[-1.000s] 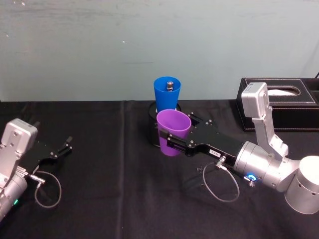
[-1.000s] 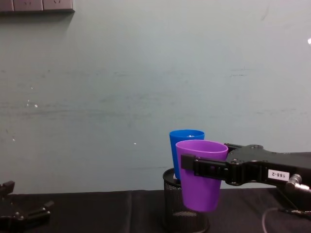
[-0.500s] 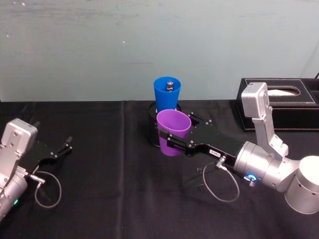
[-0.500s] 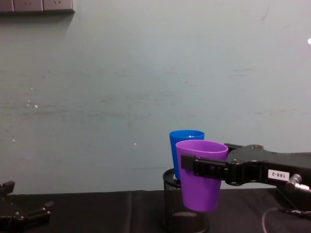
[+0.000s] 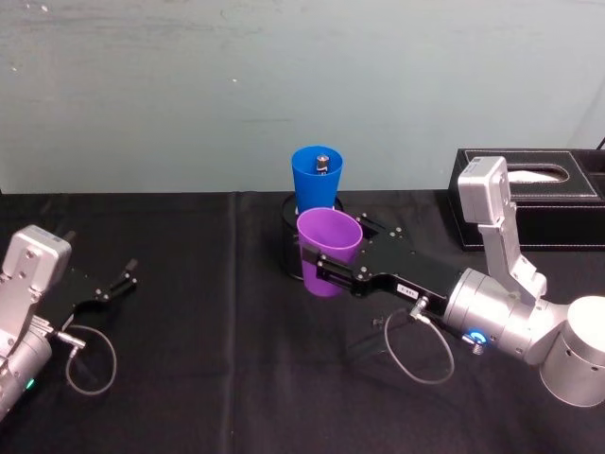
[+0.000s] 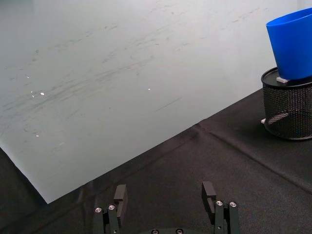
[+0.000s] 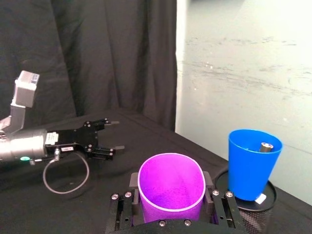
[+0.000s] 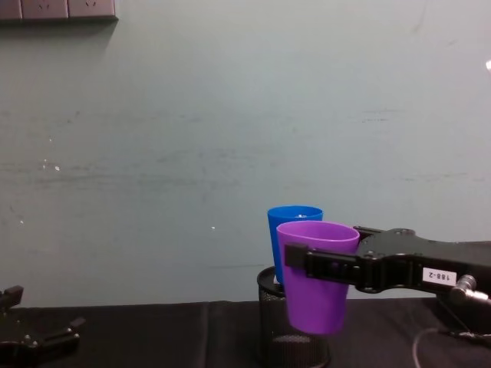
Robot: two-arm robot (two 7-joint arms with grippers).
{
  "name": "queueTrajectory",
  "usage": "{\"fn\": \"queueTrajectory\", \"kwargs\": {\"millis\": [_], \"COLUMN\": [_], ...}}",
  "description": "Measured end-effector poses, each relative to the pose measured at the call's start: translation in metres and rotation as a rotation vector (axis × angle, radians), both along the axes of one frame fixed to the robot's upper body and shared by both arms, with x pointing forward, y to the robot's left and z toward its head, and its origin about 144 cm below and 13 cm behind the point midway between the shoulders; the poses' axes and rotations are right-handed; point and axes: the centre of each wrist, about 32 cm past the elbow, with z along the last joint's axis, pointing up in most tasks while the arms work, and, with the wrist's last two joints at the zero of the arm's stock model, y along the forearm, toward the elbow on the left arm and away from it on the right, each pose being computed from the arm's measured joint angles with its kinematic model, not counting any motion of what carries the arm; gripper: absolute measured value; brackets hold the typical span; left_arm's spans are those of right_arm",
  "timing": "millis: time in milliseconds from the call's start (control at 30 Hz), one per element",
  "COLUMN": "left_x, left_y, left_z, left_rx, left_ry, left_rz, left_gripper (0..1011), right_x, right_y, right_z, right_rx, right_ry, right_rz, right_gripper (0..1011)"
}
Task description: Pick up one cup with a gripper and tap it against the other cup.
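1. Black-clothed table [image 5: 208,312] against a pale wall. The right gripper [image 7: 170,195] reaches in from the right, jaws closed on both sides of the purple cup [image 5: 329,248] below its rim. Cup upright, clear of the cloth.
2. Blue cup [image 5: 315,184] stands upright on the closed end of an upturned black mesh pen holder [image 6: 287,109], just behind the purple cup. Right wrist view shows a gap between the cups, so I judge no contact yet.
3. Left gripper [image 6: 165,194] parked low at the table's left, fingers spread, holding nothing.
4. Risk: blue cup sits high and just rests on the holder. A firm tap could tip it off or shove the holder.
5. Risk: purple cup hangs partly at holder height, so a straight advance may strike mesh rather than cup.
6. Risk: tapered smooth wall in a pinch grip. Impact could twist or slip the cup.
7. Small metal piece [image 5: 322,163] inside the blue cup would spill if it topples.
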Motion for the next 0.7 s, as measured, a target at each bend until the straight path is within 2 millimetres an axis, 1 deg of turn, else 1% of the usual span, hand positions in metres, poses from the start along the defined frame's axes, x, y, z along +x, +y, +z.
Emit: {"fn": "queueTrajectory", "kwargs": {"millis": [167, 367, 700], "left_x": [0.0, 0.0, 0.0], "left_y": [0.0, 0.0, 0.0], "left_z": [0.0, 0.0, 0.0], "left_rx": [0.0, 0.0, 0.0], "left_ry": [0.0, 0.0, 0.0], "left_rz": [0.0, 0.0, 0.0], "left_gripper": [1000, 1000, 1000], "right_x": [0.003, 0.016, 0.05], "right_y": [0.002, 0.005, 0.014], "right_z": [0.0, -0.004, -0.01], "right_rx": [0.005, 0.009, 0.037], "right_ry": [0.003, 0.029, 0.056], "right_rz": [0.029, 0.032, 0.029], "right_gripper": [728, 728, 728]}}
